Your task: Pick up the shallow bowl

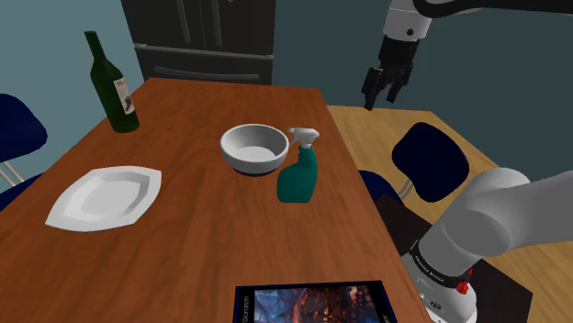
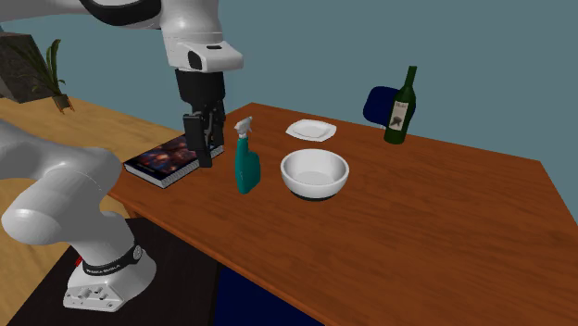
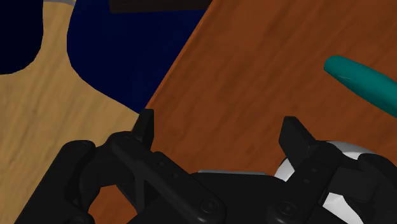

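The shallow bowl (image 1: 104, 197) is a white, flat, angular dish near the table's edge at the shoulder view's left; across the table it shows as a small white shallow bowl (image 2: 310, 130) beside the bottle. My black gripper (image 1: 384, 92) hangs open in the air above the table's edge at the shoulder view's right, far from that dish. It points down with nothing between its fingers (image 2: 199, 148). In the wrist view the gripper (image 3: 219, 130) stands apart over the table edge (image 3: 172, 83).
A deeper round white bowl (image 1: 254, 149) and a teal spray bottle (image 1: 299, 170) stand mid-table, between gripper and dish. A green wine bottle (image 1: 111, 84) stands at the far corner, a book (image 1: 312, 305) at the near edge. Blue chairs (image 1: 430, 161) flank the wooden table (image 1: 193, 248).
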